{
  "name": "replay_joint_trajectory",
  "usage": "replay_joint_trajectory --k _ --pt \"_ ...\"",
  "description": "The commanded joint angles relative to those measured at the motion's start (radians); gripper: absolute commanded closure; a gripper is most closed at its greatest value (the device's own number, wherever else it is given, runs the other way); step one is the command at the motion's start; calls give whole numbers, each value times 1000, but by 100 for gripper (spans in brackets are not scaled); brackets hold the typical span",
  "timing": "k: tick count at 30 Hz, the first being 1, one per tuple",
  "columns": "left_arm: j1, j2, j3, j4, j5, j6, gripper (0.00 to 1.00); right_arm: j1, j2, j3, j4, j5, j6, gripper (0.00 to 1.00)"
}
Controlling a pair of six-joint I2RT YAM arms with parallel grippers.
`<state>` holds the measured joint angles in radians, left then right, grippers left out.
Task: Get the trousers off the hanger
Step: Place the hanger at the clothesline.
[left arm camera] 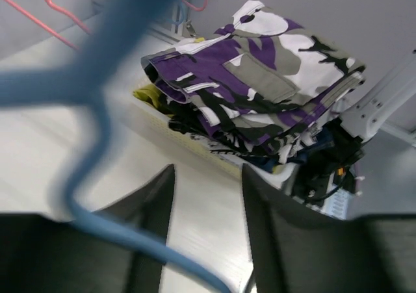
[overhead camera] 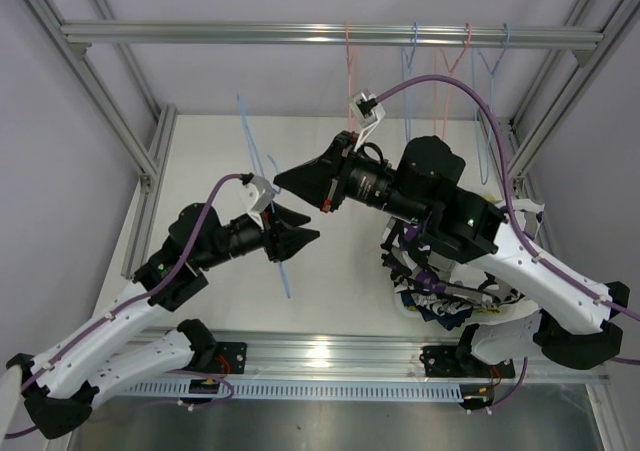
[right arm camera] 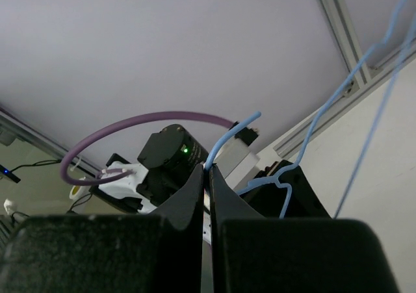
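Observation:
A bare blue hanger [overhead camera: 248, 131] is held in the air between my two grippers. My right gripper [overhead camera: 280, 178] is shut on its hook [right arm camera: 229, 134], pinched at the fingertips [right arm camera: 209, 169]. My left gripper [overhead camera: 298, 233] is open, its jaws apart [left arm camera: 208, 176], and the hanger's blurred wire [left arm camera: 97, 85] crosses in front of its left finger. The trousers [left arm camera: 260, 104] lie folded in a pile, a purple, white and black pair on top and a yellow-green edge [left arm camera: 148, 95] beneath. The pile [overhead camera: 440, 306] sits under my right arm at the near right.
Several pink and blue hangers [overhead camera: 410, 56] hang bare from the top rail [overhead camera: 300, 33] at the back right. Aluminium frame posts stand at both sides. The pile rests in a pale container [left arm camera: 201, 153] beside the right arm's base.

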<state>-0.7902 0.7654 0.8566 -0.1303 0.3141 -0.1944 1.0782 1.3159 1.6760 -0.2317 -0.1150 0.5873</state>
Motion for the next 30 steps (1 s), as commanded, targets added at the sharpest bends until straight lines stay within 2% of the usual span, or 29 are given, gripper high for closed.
replay_joint_trajectory --k 1,2,4,5,8,13,14,16,30 --pt "9 2 39 11 14 -8 60 25 -26 27 60 34 -32 100" --pt "9 0 38 14 16 -8 70 26 -27 25 58 38 -37 100" --pt "9 -2 36 12 19 -10 78 28 -26 22 58 46 -38 100" --pt "9 -3 39 12 19 -10 85 29 -27 22 58 46 -41 100" --pt "9 -6 36 12 23 -10 93 31 -27 18 55 61 -49 100" --pt "9 -12 38 11 34 -10 92 26 -27 11 45 98 -73 100" --pt "9 -11 39 11 37 -10 97 26 -26 11 42 101 -76 100" --pt "9 -11 41 9 45 -10 99 23 -23 10 38 113 -86 100" --pt "9 -44 38 35 102 -74 99 -32 9 -107 78 175 -115 100"
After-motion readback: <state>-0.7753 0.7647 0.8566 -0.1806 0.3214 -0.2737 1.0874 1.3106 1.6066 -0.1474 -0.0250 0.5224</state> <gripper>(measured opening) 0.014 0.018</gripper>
